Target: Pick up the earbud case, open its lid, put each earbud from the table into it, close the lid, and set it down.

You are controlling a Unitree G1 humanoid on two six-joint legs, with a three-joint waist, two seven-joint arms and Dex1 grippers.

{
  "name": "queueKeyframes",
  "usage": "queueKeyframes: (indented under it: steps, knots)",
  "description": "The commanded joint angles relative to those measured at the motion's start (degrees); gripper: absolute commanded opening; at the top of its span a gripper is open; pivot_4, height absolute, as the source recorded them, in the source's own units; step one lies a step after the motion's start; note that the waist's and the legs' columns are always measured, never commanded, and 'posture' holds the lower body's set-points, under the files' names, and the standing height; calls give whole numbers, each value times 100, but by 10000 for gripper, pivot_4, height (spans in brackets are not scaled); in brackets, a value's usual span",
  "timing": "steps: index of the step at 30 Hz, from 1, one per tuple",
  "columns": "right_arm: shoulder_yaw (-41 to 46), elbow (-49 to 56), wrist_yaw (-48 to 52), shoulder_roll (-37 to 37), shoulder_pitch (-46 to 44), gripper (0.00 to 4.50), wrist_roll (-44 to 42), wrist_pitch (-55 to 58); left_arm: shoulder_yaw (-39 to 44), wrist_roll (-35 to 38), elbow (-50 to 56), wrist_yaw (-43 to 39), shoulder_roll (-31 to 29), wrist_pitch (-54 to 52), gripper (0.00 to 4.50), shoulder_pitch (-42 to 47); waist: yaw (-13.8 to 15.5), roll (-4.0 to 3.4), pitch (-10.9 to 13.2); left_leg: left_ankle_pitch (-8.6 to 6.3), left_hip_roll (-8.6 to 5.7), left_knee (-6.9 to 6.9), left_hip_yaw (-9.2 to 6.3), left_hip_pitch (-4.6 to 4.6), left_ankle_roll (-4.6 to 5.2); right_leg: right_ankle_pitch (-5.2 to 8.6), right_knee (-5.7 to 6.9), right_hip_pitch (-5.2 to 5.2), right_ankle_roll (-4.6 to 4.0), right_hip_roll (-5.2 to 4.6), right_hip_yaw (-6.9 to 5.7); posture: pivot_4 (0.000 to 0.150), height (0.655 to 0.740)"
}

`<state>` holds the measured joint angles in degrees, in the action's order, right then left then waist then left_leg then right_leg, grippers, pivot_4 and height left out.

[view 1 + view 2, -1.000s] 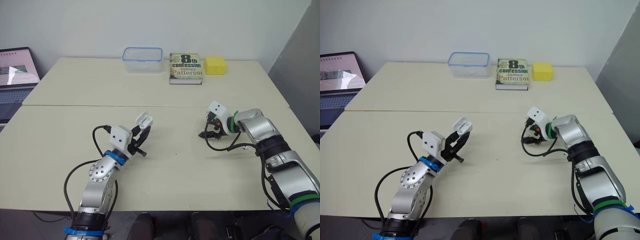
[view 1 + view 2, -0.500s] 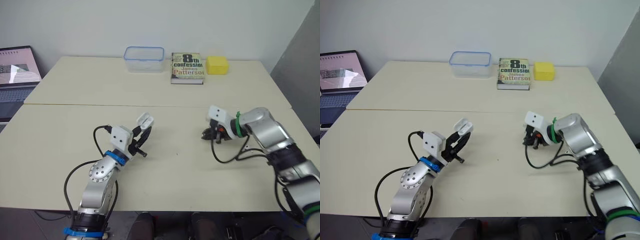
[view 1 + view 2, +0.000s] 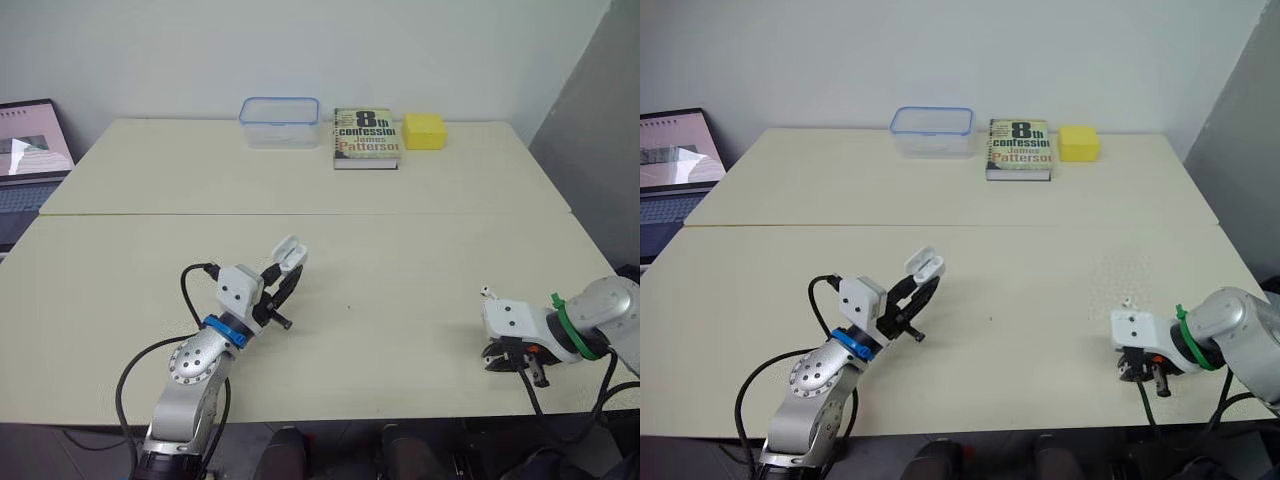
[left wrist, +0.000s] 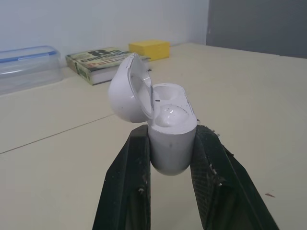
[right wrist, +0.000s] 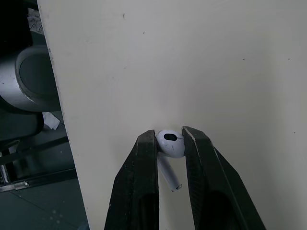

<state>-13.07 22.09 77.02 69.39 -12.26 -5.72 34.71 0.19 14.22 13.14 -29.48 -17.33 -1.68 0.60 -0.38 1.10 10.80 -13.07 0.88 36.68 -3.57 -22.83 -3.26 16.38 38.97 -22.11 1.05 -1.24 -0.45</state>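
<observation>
Over the near left part of the counter (image 3: 400, 250), the left claw (image 3: 286, 274) is clenched on the white earbud case (image 4: 170, 143), its two black fingers pressing the lower body from either side. The case stands upright with its lid (image 4: 127, 91) swung open, and both sockets inside are empty. At the near right edge of the counter, well apart from the case, the right claw (image 5: 170, 136) grips an earbud (image 5: 171, 145) by its rounded head, the stem pointing back between the fingers. Along the far edge stand a clear lidded container (image 3: 279, 121), a paperback book (image 3: 366, 136) and a yellow block (image 3: 424, 131). A laptop (image 3: 25, 160) sits far left.
</observation>
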Motion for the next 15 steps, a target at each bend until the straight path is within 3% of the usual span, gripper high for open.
queueKeyframes:
  steps: [1,11,12,15]
  knots:
    - [36,-120,-110,52,18,3810,163,-303,-30,34,200,2,17,13,7476,19,15,1,0,0,-1,0,-1,-4,0,0,-1,-2,0,0,-1,1500,7278]
    - [-214,-456,-223,-100,-35,3810,465,-598,14,38,243,7,-5,-12,7476,-79,31,2,0,0,-6,1,-3,-4,0,0,-4,1,1,-4,0,1500,7278]
    - [-234,-473,-223,-107,-37,11125,485,-634,16,37,251,10,-6,-13,7476,-89,31,2,0,0,-5,1,-3,-4,0,0,-4,2,1,-4,-1,1500,7278]
    - [-244,-526,-282,-175,-55,20667,528,-696,9,31,264,19,-1,-20,7476,-99,25,7,-3,0,-4,2,-3,0,0,0,-4,5,1,-4,0,1500,7278]
